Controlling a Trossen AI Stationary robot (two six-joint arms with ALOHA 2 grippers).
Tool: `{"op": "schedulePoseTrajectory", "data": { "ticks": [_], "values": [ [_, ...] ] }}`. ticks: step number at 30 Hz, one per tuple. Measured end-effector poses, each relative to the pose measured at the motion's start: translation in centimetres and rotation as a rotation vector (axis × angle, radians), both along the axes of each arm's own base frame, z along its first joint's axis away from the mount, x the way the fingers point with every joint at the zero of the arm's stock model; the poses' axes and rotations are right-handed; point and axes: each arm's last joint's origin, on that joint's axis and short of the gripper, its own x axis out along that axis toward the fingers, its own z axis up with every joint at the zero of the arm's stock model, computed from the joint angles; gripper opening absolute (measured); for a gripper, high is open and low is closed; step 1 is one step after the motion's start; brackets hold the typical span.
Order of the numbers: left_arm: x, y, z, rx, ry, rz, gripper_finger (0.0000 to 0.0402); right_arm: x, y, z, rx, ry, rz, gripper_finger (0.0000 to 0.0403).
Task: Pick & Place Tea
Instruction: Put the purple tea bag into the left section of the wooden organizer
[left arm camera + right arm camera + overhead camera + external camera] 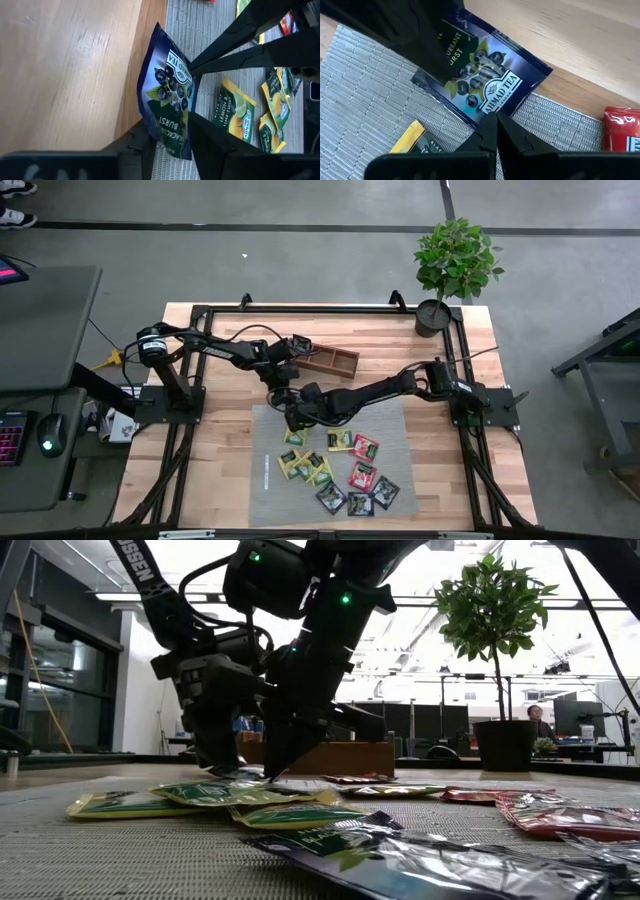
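Dark-blue foil blackcurrant tea sachet [167,107] stands on edge, between left gripper's still-open, closing fingers; right gripper [495,131], fingers pressed together, nips its opposite edge.

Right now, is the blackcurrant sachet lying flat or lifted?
Lifted: the blackcurrant sachet stands on edge above the mat, pinched by the right gripper's shut fingers, with the left gripper's fingers still open around its other end.

Glossy foil sachet [167,107], ribbed woven mat [365,100], smooth wooden table [65,65].

right gripper [495,131] pinches one corner of a blue blackcurrant tea sachet [487,85]; the left gripper's finger [427,47] covers the other end.
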Motion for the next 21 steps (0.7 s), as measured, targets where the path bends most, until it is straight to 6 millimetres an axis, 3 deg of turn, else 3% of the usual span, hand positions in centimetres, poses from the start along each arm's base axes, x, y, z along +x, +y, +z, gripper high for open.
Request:
{"op": "schedulePoseTrajectory", "data": {
  "ticks": [5,13,21],
  "values": [
    [0.0,0.0,0.0,0.001,-0.004,-0.005,0.0014,0.0,0.0,0.0,-0.001,0.000,0.000,0.0000],
    [-0.3,-0.1,-0.1,0.029,0.011,-0.041,0.0002,-0.4,-0.1,1.2,-0.026,0.009,0.051,0.0000],
    [-0.5,-0.2,0.2,0.039,0.011,-0.055,0.0001,-2.6,-0.3,7.7,-0.082,0.023,0.166,0.0000]
  ]
}}
